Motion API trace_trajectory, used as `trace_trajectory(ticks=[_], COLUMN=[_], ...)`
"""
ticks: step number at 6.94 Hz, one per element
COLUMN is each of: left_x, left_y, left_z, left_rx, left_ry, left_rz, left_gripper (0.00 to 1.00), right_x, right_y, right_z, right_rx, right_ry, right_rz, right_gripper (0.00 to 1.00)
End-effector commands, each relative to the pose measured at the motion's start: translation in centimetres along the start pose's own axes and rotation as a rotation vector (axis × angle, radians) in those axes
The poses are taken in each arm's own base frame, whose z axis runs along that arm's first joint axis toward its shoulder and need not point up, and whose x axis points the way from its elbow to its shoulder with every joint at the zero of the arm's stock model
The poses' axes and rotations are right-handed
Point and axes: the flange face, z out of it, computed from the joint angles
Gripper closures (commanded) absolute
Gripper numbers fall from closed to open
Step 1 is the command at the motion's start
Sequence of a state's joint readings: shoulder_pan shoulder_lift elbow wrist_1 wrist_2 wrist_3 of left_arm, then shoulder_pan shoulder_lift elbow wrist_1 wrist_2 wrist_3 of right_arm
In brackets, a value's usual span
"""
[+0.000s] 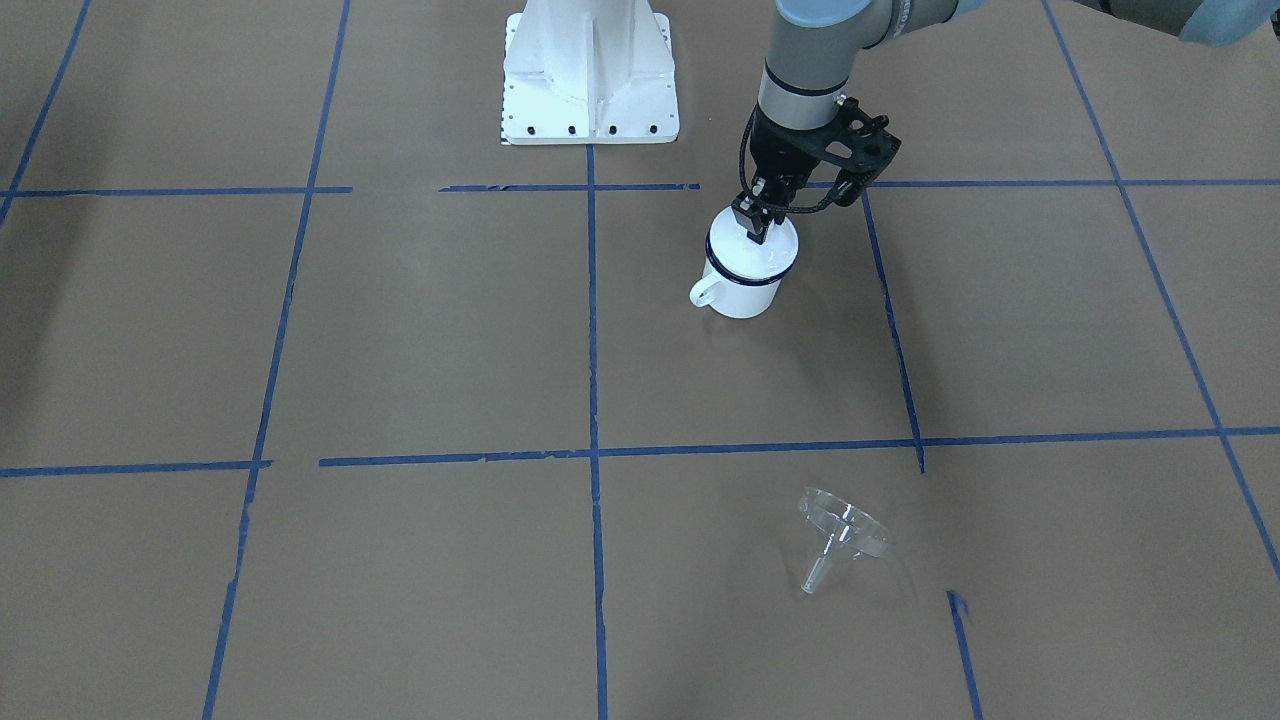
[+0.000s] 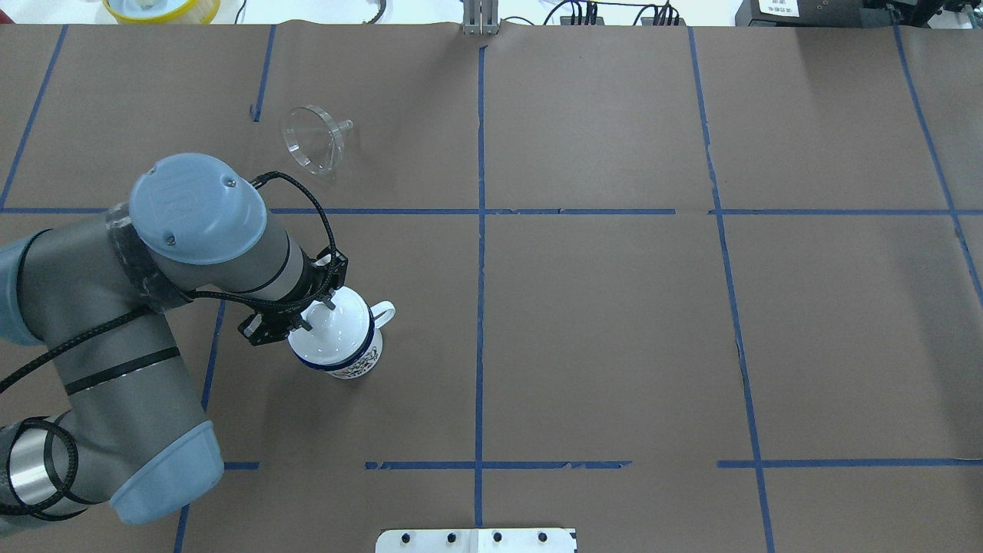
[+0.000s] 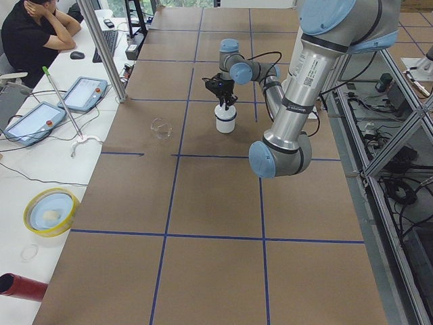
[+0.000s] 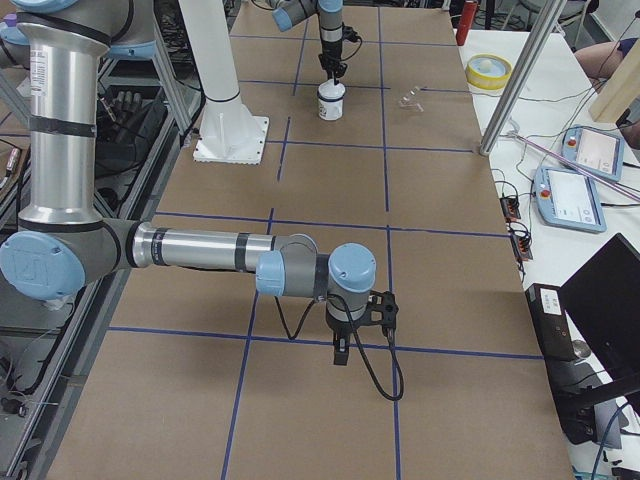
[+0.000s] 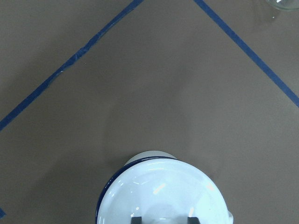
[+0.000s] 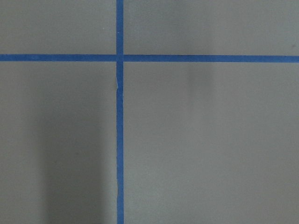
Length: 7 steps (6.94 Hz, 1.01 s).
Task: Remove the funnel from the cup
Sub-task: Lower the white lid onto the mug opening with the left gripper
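Note:
The cup (image 1: 742, 292) is a white enamel mug with a dark blue rim, standing upright with an opaque white lid (image 1: 778, 250) on it. The clear funnel (image 1: 845, 530) lies on its side on the bare table, well apart from the cup, and also shows in the overhead view (image 2: 313, 138). My left gripper (image 1: 753, 228) points straight down over the lid's middle, with its fingers (image 2: 331, 304) close together around the knob, which they hide. My right gripper (image 4: 341, 355) hangs over bare table far from both; it is open.
Brown paper with blue tape lines (image 1: 592, 330) covers the table. The robot's white base plate (image 1: 590, 110) stands at the near edge. A yellow-rimmed dish (image 2: 161, 8) sits beyond the far edge. An operator's desk with tablets (image 3: 81, 95) runs along the far side.

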<state>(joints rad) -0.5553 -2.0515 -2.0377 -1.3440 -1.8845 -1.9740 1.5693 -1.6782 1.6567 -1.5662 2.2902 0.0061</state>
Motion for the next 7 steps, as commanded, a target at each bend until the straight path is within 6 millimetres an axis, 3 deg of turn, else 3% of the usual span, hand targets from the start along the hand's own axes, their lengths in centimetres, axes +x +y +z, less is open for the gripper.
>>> trace_trajectory(ticks=[1, 2, 5, 7], left_x=[-0.1, -0.1, 0.0, -0.6], left_y=[-0.1, -0.2, 0.1, -0.5], left_z=[0.2, 0.4, 0.4, -1.3], left_rx=[0.000, 0.003, 0.001, 0.003], left_ry=[-0.003, -0.006, -0.005, 0.023], left_rz=[0.000, -0.001, 0.002, 0.048], left_gripper=[0.31, 0.00, 0.00, 0.00], right_x=[0.0, 0.0, 0.0, 0.0], right_y=[0.0, 0.0, 0.0, 0.0], right_z=[0.0, 0.0, 0.0, 0.0], right_rx=[0.000, 0.000, 0.000, 0.000], right_ry=[0.000, 0.000, 0.000, 0.000], right_rz=[0.000, 0.000, 0.000, 0.000], right_gripper=[0.00, 0.00, 0.00, 0.00])
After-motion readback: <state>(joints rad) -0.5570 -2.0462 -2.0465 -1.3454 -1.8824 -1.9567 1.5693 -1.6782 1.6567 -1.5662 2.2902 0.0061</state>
